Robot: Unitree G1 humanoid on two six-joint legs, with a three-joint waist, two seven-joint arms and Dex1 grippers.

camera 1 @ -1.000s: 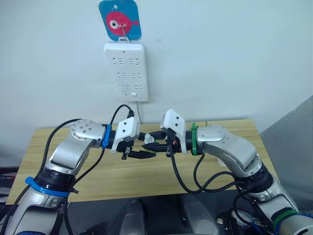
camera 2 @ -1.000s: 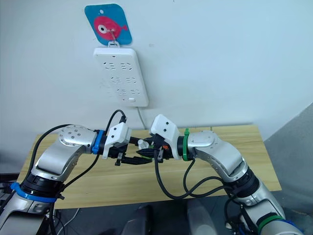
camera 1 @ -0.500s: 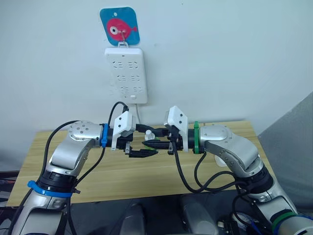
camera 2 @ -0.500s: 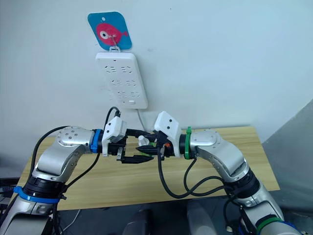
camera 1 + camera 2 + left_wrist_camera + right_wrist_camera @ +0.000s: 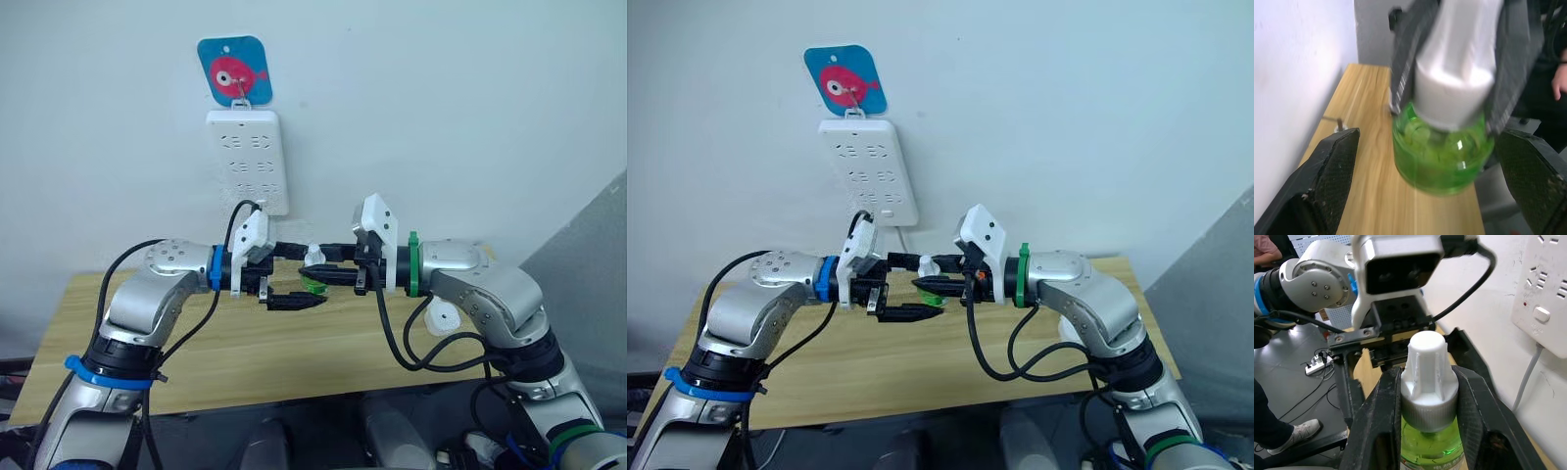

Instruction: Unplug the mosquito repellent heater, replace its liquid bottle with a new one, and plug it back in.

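A green liquid bottle (image 5: 313, 284) with a white cap hangs in the air above the table, under the wall power strip (image 5: 248, 162). My right gripper (image 5: 1427, 377) is shut on its neck, one black finger (image 5: 1383, 406) on each side. Facing it, my left gripper (image 5: 1427, 137) is open wide, with its fingers (image 5: 1327, 166) either side of the bottle (image 5: 1442, 156) and not touching it. A small white rounded unit (image 5: 443, 318), apparently the heater, lies on the table beneath my right forearm, partly hidden by a cable.
The power strip (image 5: 868, 166) hangs from a blue fish plaque (image 5: 235, 70), its sockets bare, and its cord runs down behind my grippers. The wooden table (image 5: 323, 343) stands against the wall. A person's shoe and leg (image 5: 1283, 431) show on the floor.
Both arms have risen closer to the power strip, carrying the bottle up. The right gripper still holds it and the left has opened wider around it. The camera has also shifted.
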